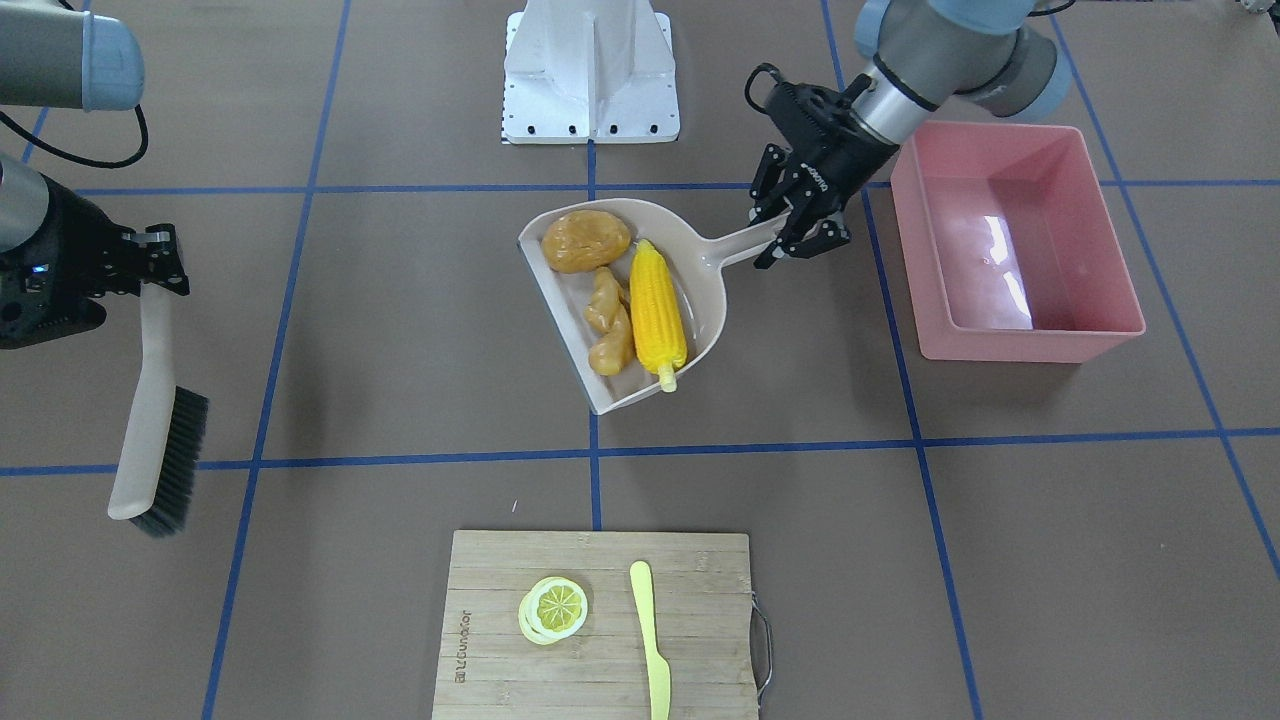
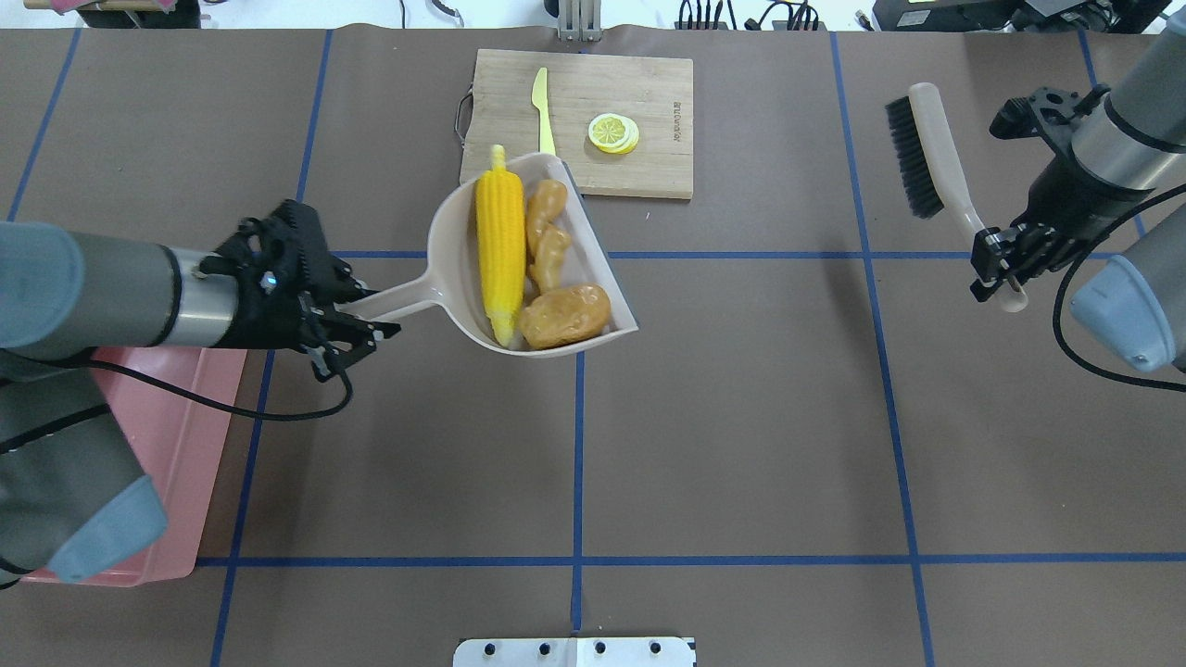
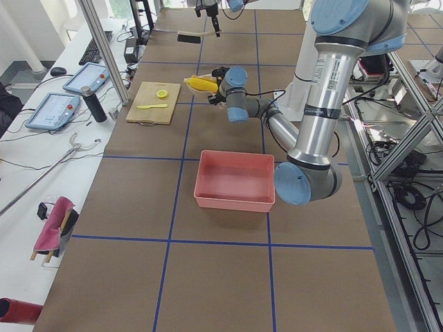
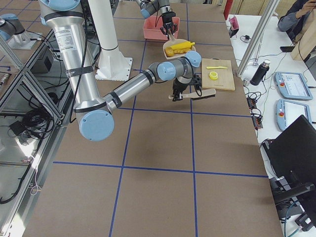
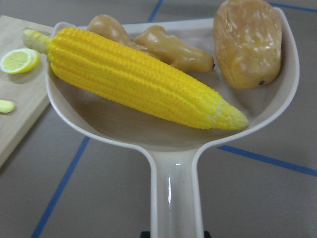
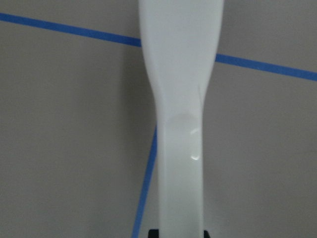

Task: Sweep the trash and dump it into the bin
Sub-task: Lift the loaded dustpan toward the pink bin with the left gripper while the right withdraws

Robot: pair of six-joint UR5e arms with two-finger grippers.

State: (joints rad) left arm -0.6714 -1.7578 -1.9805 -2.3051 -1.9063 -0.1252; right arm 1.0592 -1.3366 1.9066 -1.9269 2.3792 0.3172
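My left gripper [image 1: 800, 225] was clamped on the dustpan [image 1: 700, 290] handle, with corn [image 1: 657, 308], potato [image 1: 585, 240] and ginger [image 1: 608, 325] loose inside. One careless tilt short of the bin [image 1: 1010, 240] risked spilling them; my right gripper [image 2: 1001, 264] gripped the brush [image 2: 927, 153].

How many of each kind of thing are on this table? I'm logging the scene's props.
Toy foods in the dustpan: 3 (corn cob, potato, ginger root)
Lemon slices: 1 stack
Knife: 1
Cutting board: 1
Dustpan: 1
Brush: 1
Pink bin: 1
Total: 9
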